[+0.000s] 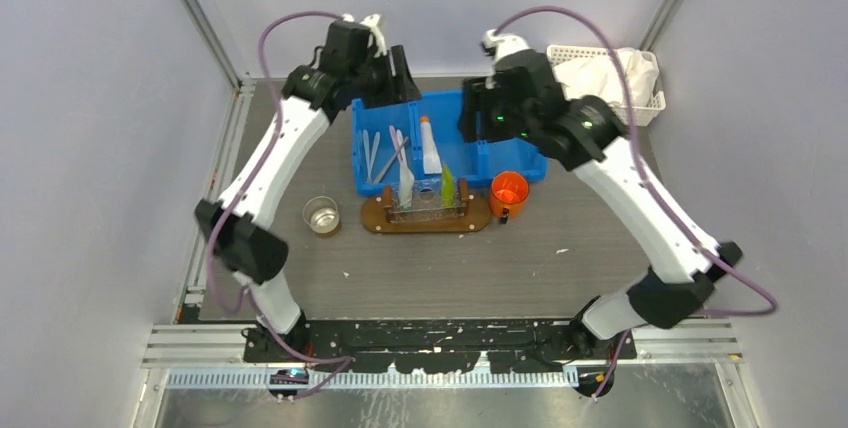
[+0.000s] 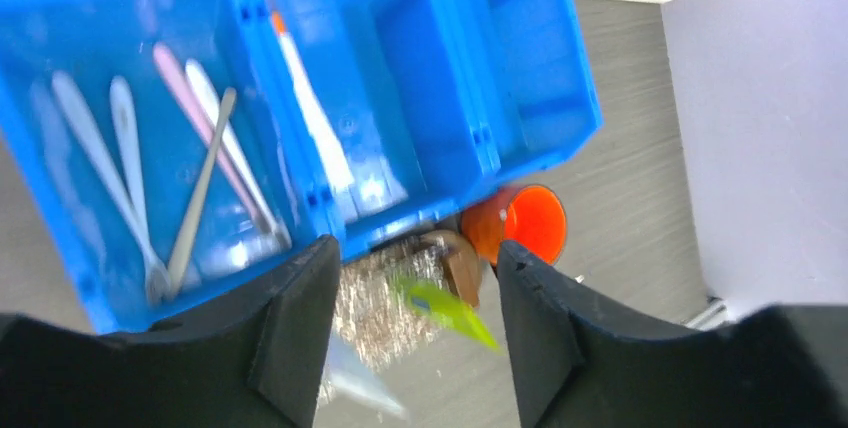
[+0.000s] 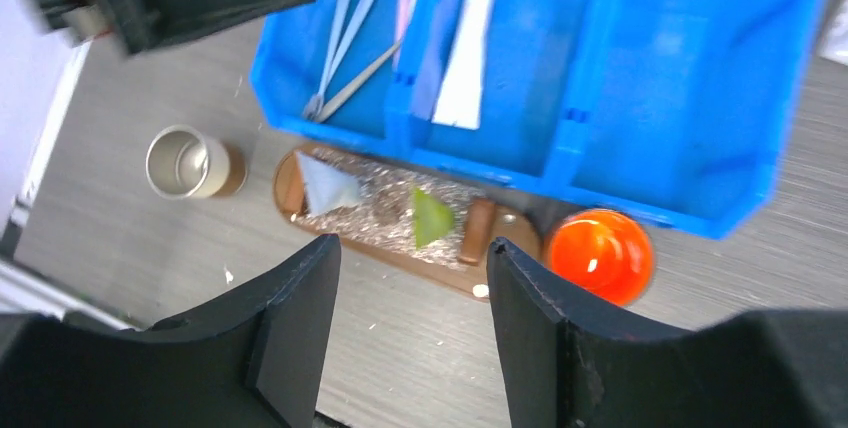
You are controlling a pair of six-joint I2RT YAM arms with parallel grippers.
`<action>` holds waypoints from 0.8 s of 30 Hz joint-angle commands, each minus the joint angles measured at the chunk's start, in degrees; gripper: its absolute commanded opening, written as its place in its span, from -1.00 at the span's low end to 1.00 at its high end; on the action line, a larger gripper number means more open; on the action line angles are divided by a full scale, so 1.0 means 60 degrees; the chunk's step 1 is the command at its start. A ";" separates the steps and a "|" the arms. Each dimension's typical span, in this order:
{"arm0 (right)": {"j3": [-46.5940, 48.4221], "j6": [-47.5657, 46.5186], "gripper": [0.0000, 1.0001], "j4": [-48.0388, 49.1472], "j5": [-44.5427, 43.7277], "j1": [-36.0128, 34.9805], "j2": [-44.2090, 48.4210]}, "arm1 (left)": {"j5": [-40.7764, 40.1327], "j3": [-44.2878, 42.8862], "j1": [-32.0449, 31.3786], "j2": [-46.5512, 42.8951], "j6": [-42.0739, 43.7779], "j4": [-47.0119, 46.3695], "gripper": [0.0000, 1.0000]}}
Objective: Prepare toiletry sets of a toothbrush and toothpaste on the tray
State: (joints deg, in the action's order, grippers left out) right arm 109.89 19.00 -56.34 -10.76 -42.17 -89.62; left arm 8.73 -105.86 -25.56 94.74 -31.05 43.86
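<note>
Nearest me, around the middle of the worktop, lies the flat dark-brown oval wooden tray (image 1: 373,216), its long side just beside the near wall of the blue three-compartment plastic bin (image 1: 455,143). A clear glinting holder (image 1: 425,210) covers most of the tray. My wrist cameras blur it, so I cannot make out its form. Two toothpastes stand in it, a white squeeze tube (image 1: 406,186) toward the left and a yellow-green squeeze tube (image 1: 447,186) toward the right, their lower ends lost in the holder. A small round metal cup (image 1: 322,215) sits apart on the tray's left, and an orange plastic cup (image 1: 508,193) is just beside its right end.

In the bin's left compartment the thin pale toothbrushes (image 1: 385,153) overlap, so I cannot count them. The white tube with an orange cap (image 1: 430,145) lies flat in the middle compartment, cap toward the far edge. From above, my right wrist hides most of the right compartment. At the far right corner, my right arm cuts off part of the white lattice basket (image 1: 600,60) holding a crumpled white cloth (image 1: 630,73).

Both my arms rise from the near edge with elbows bowed toward the side edges and forearms converging over the bin. My left gripper (image 2: 415,248) hangs above its far left corner and my right gripper (image 3: 412,244) above its right compartment. Each has its fingers spread wide, holding nothing.
</note>
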 commanded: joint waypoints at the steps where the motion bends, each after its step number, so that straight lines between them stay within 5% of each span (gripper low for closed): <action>1: -0.1243 0.0044 0.22 0.0414 -0.0981 0.0559 0.1206 | 0.0562 -0.2520 -0.0261 0.2609 0.0655 0.1602 0.01; 4: -0.2226 0.0056 0.22 0.0543 -0.0639 0.0847 0.1744 | 0.0409 -0.4561 -0.0425 0.4576 0.0948 0.2686 -0.32; 9: -0.4100 0.0182 0.20 0.1292 0.0346 0.1464 0.2458 | -0.0157 -0.7897 -0.0639 0.7029 0.1365 0.3787 -0.34; 24: -0.5573 0.0010 0.19 0.2242 0.1673 0.2459 0.2162 | -0.2013 -0.7345 -0.0745 0.8549 0.1010 0.3667 -0.15</action>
State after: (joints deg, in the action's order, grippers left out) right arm 77.41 19.59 -46.70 -3.27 -28.42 -76.27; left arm 3.73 -150.02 -30.46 145.40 -24.29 63.53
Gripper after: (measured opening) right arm 0.597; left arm 0.415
